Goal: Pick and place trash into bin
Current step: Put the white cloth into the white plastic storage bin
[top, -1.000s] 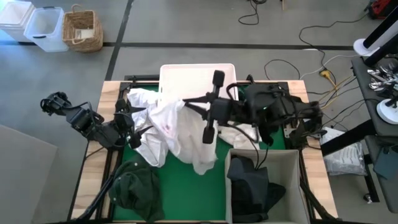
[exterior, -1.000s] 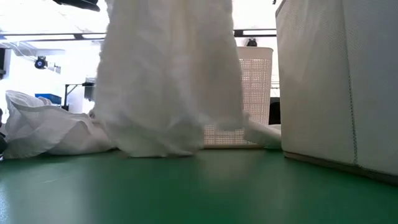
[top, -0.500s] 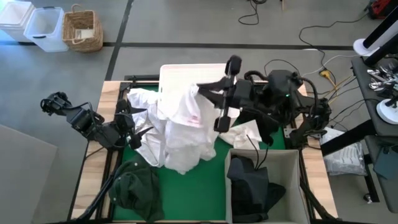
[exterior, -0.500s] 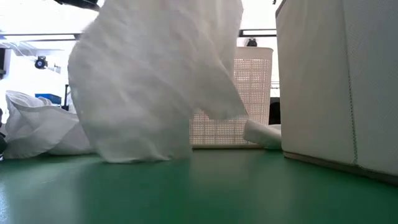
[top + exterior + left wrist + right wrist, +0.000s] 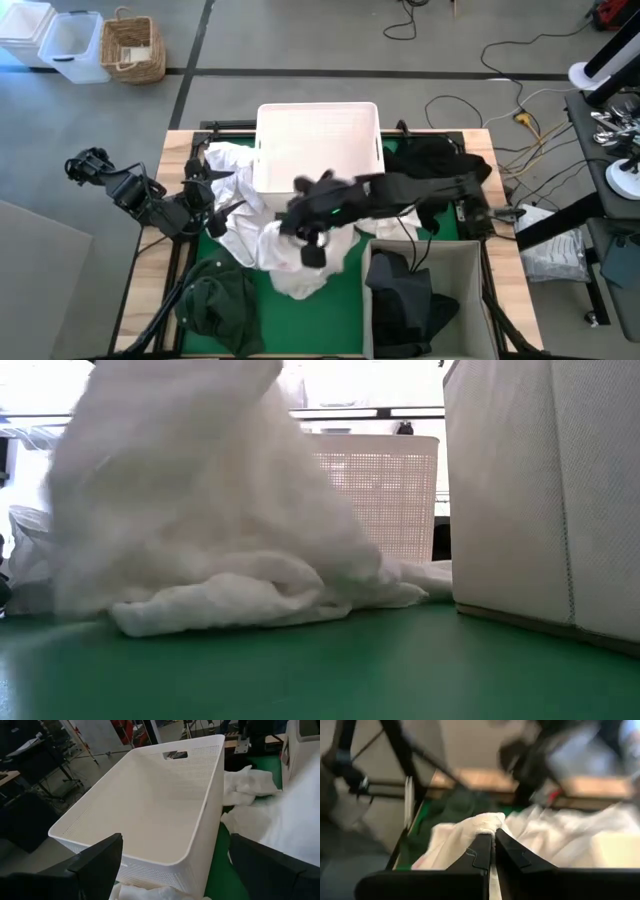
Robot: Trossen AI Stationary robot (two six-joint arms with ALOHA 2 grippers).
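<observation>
Seen from above: we find the right claw (image 5: 312, 250) clenched on a white sheet (image 5: 290, 262), its fingers (image 5: 485, 851) pinching a fold, at bench (image 5: 178, 150) centre just at 6 o'clock of the white tub (image 5: 318, 140). The left claw (image 5: 218, 215), at 9 o'clock, stands released. A green garment (image 5: 218, 300) lies at 7 o'clock.

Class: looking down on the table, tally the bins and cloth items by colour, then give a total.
white tub: 1
grey box: 1
green garment: 1
black garments, one in the grey box, one right of the white tub: 2
white sheets: 1 tangled heap; the separate sheets cannot be counted
Total: 5, plus the heap
</observation>
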